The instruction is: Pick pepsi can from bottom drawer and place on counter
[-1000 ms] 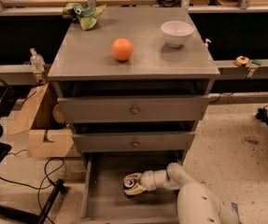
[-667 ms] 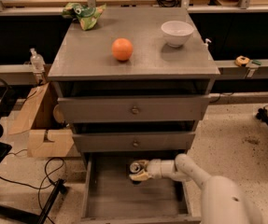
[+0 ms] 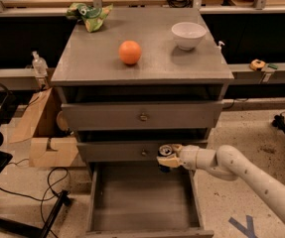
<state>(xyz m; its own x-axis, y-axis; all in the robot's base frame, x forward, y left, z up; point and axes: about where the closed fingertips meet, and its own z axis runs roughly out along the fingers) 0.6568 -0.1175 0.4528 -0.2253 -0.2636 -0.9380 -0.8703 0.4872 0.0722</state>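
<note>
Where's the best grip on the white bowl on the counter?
Its rim, from straight above, pinching the wall: the white bowl sits upright on the counter, mouth up, and looks too wide to span whole. The gripper is busy now, shut on the pepsi can above the open bottom drawer.
</note>
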